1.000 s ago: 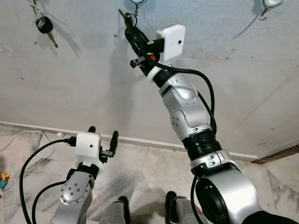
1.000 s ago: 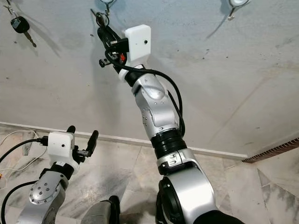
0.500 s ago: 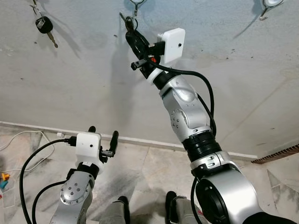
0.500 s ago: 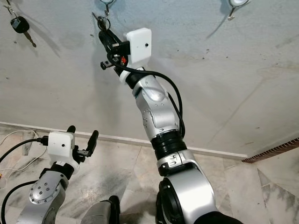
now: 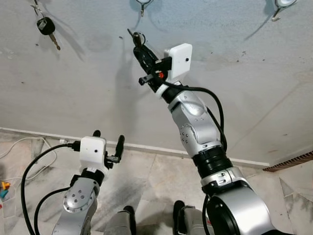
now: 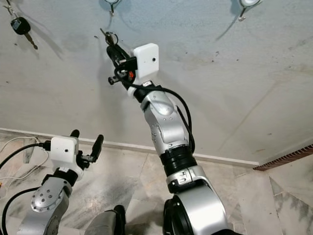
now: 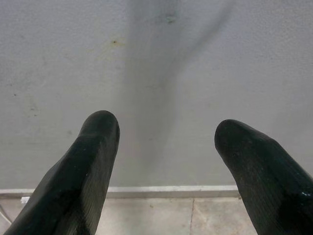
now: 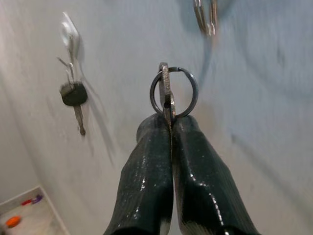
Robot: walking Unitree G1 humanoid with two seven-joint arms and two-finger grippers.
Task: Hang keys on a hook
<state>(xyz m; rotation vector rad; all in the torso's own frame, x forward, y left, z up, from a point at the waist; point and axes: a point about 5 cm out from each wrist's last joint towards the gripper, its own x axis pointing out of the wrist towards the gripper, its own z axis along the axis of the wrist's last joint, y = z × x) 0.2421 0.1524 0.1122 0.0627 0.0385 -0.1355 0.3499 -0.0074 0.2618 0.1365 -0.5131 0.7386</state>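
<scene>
My right gripper (image 5: 140, 45) is raised against the grey wall and shut on a small metal key with a ring (image 5: 138, 36). The ring (image 8: 174, 92) stands above the fingertips of that gripper (image 8: 170, 121), clear of the wall. The middle hook (image 5: 142, 4) is a short way above the ring and carries nothing that I can see. A hook further left (image 8: 68, 35) holds a black-headed car key (image 5: 46, 25). Another hook (image 5: 278, 7) is at the upper right. My left gripper (image 5: 107, 138) is lower, well above the floor, and open (image 7: 166, 128).
The wall meets a white baseboard (image 5: 146, 147) and a marble floor (image 5: 156, 181). Black and white cables (image 5: 29, 161) trail at the left, with small toys (image 5: 4, 188) on the floor. My feet (image 5: 178, 210) are below.
My right gripper has dropped lower with the key, so the ring is now further below the middle hook. The left arm has hardly moved.
</scene>
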